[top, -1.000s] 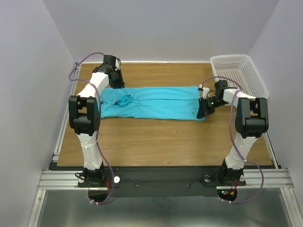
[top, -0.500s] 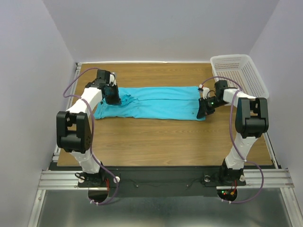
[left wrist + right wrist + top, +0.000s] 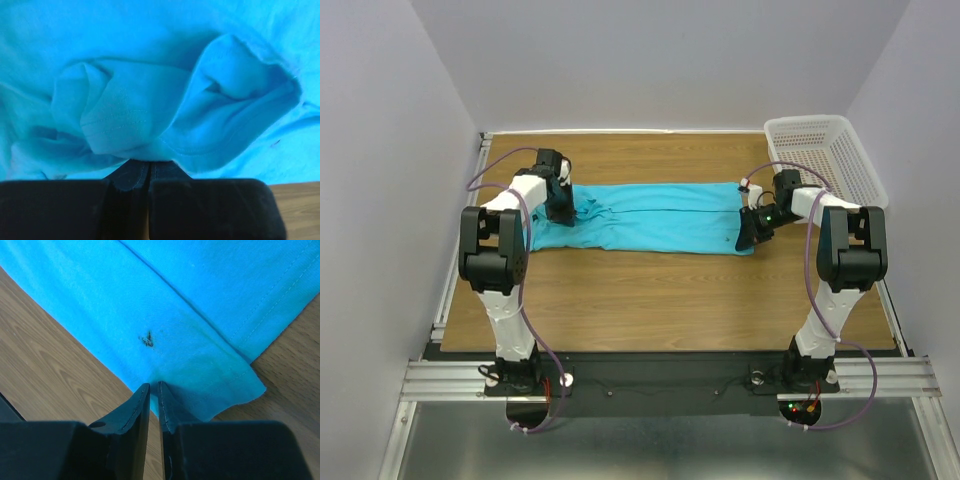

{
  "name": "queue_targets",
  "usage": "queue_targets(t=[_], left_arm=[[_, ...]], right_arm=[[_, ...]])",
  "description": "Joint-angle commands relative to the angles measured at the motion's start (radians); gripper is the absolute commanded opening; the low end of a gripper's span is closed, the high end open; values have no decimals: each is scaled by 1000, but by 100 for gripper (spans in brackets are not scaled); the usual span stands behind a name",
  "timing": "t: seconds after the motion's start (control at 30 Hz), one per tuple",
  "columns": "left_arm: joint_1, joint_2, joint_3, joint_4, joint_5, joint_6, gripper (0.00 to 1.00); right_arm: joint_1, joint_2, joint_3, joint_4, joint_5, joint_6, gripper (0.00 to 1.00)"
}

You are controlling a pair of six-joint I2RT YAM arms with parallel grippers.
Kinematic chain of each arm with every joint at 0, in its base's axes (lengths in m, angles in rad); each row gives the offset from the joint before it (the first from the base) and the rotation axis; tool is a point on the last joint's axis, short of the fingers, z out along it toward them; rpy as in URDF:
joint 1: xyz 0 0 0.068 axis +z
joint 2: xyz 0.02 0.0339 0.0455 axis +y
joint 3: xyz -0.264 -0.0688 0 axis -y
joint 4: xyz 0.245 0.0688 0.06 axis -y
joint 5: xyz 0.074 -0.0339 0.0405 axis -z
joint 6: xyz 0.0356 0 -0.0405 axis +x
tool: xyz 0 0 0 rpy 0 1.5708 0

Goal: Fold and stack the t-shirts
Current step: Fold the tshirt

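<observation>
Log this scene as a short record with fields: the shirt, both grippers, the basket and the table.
garment: turquoise t-shirt, folded into a long strip, lying across the table
left arm: left gripper shut, pinching bunched fabric at the shirt's left end
right arm: right gripper shut on the shirt's edge beside the near corner of its right end
container: white perforated basket, far right corner, apart from the shirt
surface: wooden table

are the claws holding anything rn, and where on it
Both hold the t-shirt. The left claw pinches bunched fabric at its left end; the right claw pinches the near edge by the right end's corner.
</observation>
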Motion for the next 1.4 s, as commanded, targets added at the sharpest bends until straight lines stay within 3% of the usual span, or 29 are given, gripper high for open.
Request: queue_targets(t=[0.0,0.33,0.53,0.8,0.97,1.37], left_arm=[[4,0,102,3,-15,-6,9],[61,121,177,10,-1,-16,9],[108,116,194,91,30,-29,15],[211,40,153,201,287,-41,23],[211,53,145,184,415,-18,21],[127,8,73,50,409,57,14]], right_arm=[[3,34,3,39,118,-31,19],[3,37,3,40,118,-32,19],[3,40,4,40,121,-34,19],[3,40,4,40,116,-32,19],[3,38,4,40,116,-31,19],[3,41,8,40,113,-31,19]])
